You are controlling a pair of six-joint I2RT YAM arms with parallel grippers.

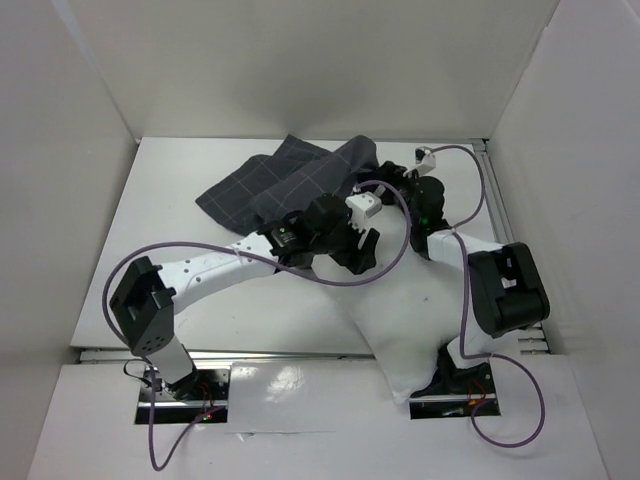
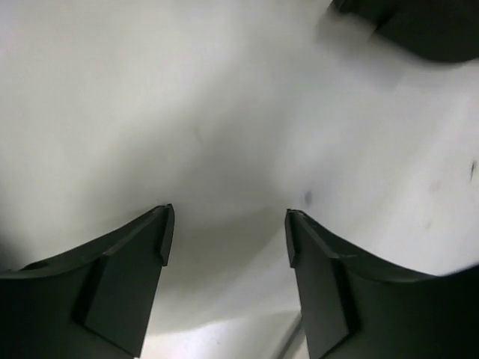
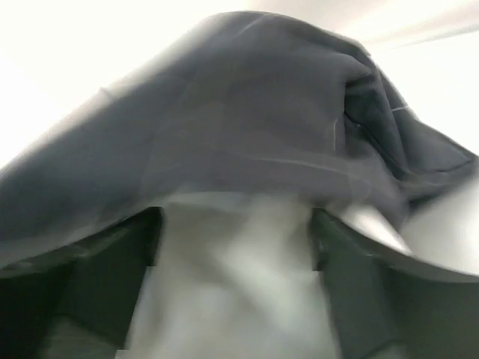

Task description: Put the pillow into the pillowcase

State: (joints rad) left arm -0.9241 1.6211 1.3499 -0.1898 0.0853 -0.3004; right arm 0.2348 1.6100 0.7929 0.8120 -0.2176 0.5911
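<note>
The white pillow (image 1: 405, 315) lies from the table's middle toward the near right. The dark grey checked pillowcase (image 1: 285, 180) lies crumpled at the back centre, its right end over the pillow's far end. My left gripper (image 1: 360, 252) is open just above the pillow's far part; its wrist view shows plain white pillow (image 2: 224, 112) past the open gripper (image 2: 228, 221). My right gripper (image 1: 385, 185) is at the pillowcase's right edge. In its blurred wrist view the gripper (image 3: 236, 232) is open with white pillow (image 3: 239, 299) between the jaws and pillowcase (image 3: 239, 112) just beyond the tips.
White walls enclose the table on the left, back and right. The right arm's black elbow (image 1: 510, 285) hangs over the pillow's right side. Purple cables (image 1: 140, 265) loop from both arms. The table's near edge rail (image 1: 250, 352) runs beneath the pillow's near end.
</note>
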